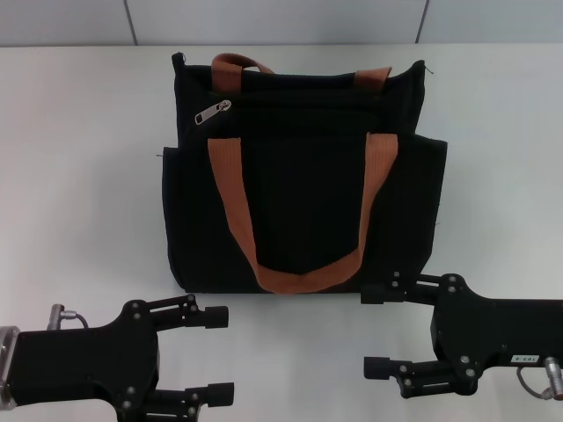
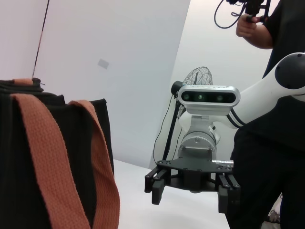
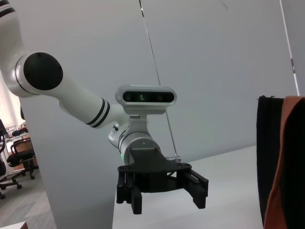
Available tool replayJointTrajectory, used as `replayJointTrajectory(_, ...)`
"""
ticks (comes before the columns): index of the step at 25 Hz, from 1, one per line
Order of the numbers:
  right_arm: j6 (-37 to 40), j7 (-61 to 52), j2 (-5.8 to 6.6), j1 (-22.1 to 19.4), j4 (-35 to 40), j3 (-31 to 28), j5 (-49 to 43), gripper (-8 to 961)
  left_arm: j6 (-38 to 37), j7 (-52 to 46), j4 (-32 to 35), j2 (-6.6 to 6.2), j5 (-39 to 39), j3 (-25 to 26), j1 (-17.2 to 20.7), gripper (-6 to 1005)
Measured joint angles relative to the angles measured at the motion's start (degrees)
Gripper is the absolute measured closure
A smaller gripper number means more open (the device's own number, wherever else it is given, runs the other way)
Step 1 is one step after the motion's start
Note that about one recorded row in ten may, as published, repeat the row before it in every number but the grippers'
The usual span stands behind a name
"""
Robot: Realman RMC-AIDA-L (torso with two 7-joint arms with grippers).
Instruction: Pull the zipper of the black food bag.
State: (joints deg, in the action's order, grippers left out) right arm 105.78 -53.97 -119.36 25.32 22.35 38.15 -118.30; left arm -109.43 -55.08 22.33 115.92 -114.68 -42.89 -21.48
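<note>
The black food bag (image 1: 303,185) stands on the white table with two orange-brown handles (image 1: 236,215). Its silver zipper pull (image 1: 213,112) lies at the bag's upper left, on the zip line along the top edge. My left gripper (image 1: 220,355) is open and empty, low at the front left, in front of the bag's left corner. My right gripper (image 1: 376,331) is open and empty at the front right, its upper finger close to the bag's bottom edge. The left wrist view shows the bag (image 2: 19,157) and the right gripper (image 2: 190,198). The right wrist view shows the left gripper (image 3: 162,193) and the bag's edge (image 3: 267,157).
The white table (image 1: 79,176) extends to both sides of the bag, with a wall behind it. In the left wrist view a person (image 2: 267,143) in black stands behind the right arm, and a fan (image 2: 198,78) stands farther back.
</note>
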Motion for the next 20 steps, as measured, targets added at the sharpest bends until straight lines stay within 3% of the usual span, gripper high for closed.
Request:
replayJointTrajectory(15,0.2,-0.4,0.0,0.2,-0.1,0.0,0.0,159,-0.6,-0.5,0.0,0.0,0.1,0.0,0.0,199)
replayJointTrajectory(20,0.2,-0.4,0.05,0.0,-0.1,0.0,0.0,162,-2.5,-0.4,0.0,-0.06,0.4,2.2,-0.5,202)
